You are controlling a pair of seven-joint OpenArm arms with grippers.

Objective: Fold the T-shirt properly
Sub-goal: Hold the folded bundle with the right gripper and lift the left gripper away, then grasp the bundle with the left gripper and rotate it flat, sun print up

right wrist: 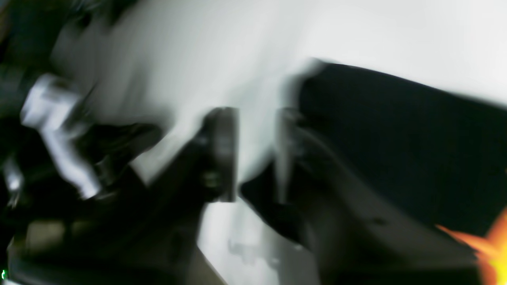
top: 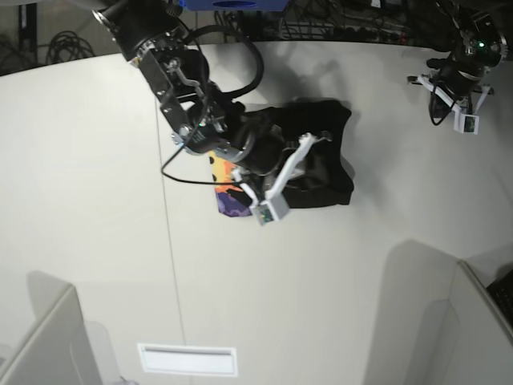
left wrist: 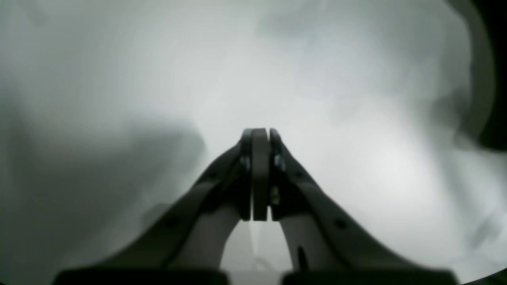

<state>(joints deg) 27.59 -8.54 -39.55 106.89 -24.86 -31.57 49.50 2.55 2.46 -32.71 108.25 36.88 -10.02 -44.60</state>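
The T-shirt [top: 317, 164] lies folded in a flat black bundle at the table's middle. Part of its orange and purple print [top: 227, 196] shows at the bundle's left edge. My right gripper [top: 313, 140] is over the bundle. In the blurred right wrist view the right gripper [right wrist: 255, 154] has its jaws apart with bare table between them. The black cloth [right wrist: 396, 138] lies just to its right, with an orange patch [right wrist: 491, 253] at the corner. My left gripper [left wrist: 259, 134] is shut and empty over bare table. In the base view the left gripper [top: 453, 92] is at the far right, away from the shirt.
The white table [top: 96, 200] has a seam line [top: 170, 265] running front to back. A white rectangular plate [top: 188, 359] lies near the front edge. Grey panels stand at the front left [top: 40, 345] and front right [top: 473, 321]. Cables lie behind the table's far edge.
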